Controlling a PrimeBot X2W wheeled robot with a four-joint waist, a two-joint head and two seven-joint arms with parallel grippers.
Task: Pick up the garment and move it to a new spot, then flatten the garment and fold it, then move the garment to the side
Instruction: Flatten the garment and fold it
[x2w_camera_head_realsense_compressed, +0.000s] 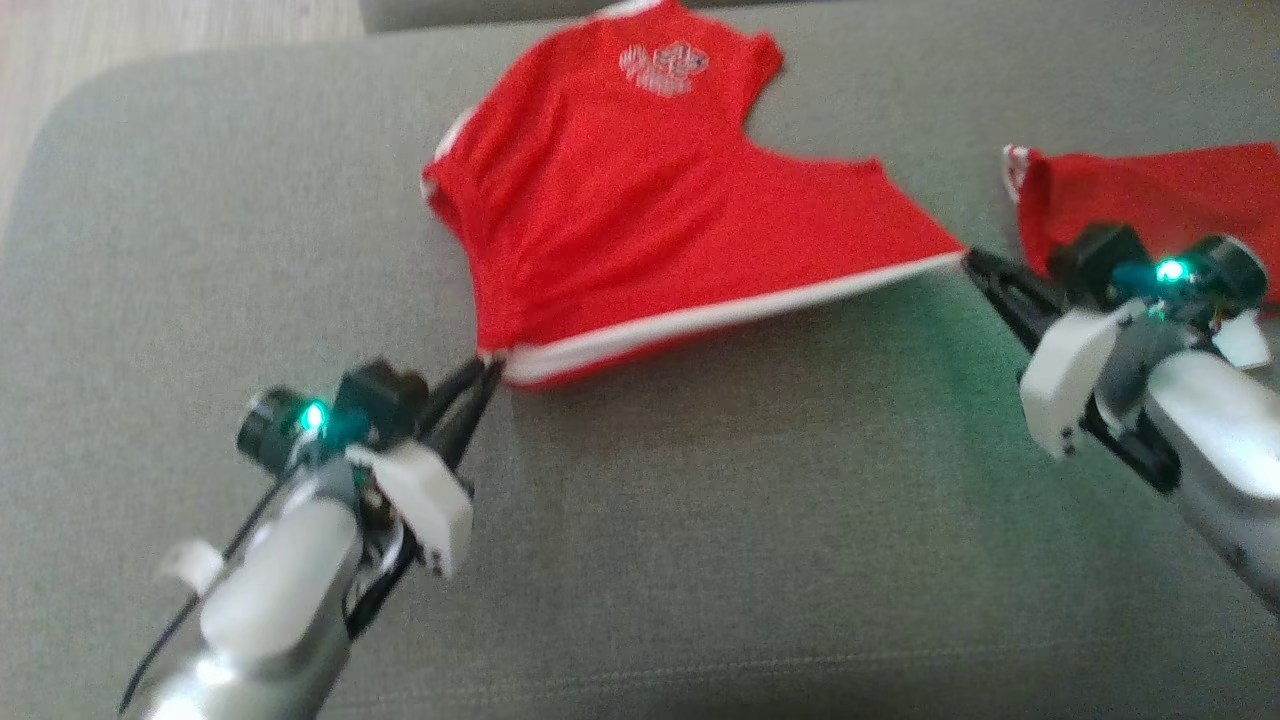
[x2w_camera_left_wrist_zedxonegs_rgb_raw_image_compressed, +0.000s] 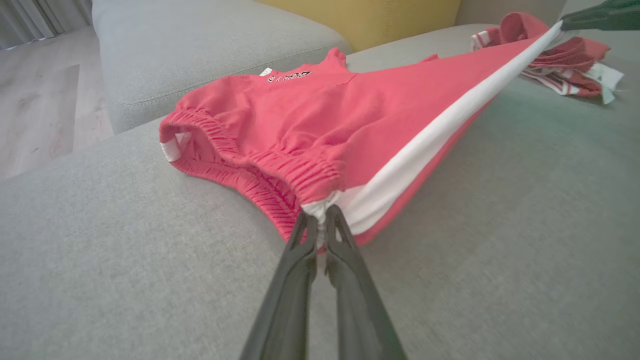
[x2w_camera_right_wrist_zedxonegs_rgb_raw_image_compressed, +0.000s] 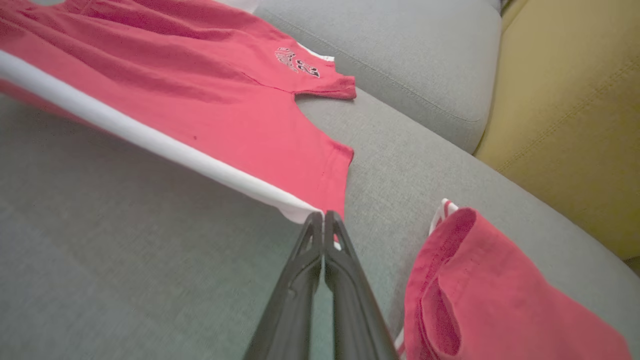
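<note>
the red garment lies spread on the grey sofa cushion, its white-striped near edge lifted off the cushion and stretched taut between the two grippers. the left gripper is clamped on the waistband corner at one end of that edge, and the right gripper is clamped on the other end, near a second red garment
</note>
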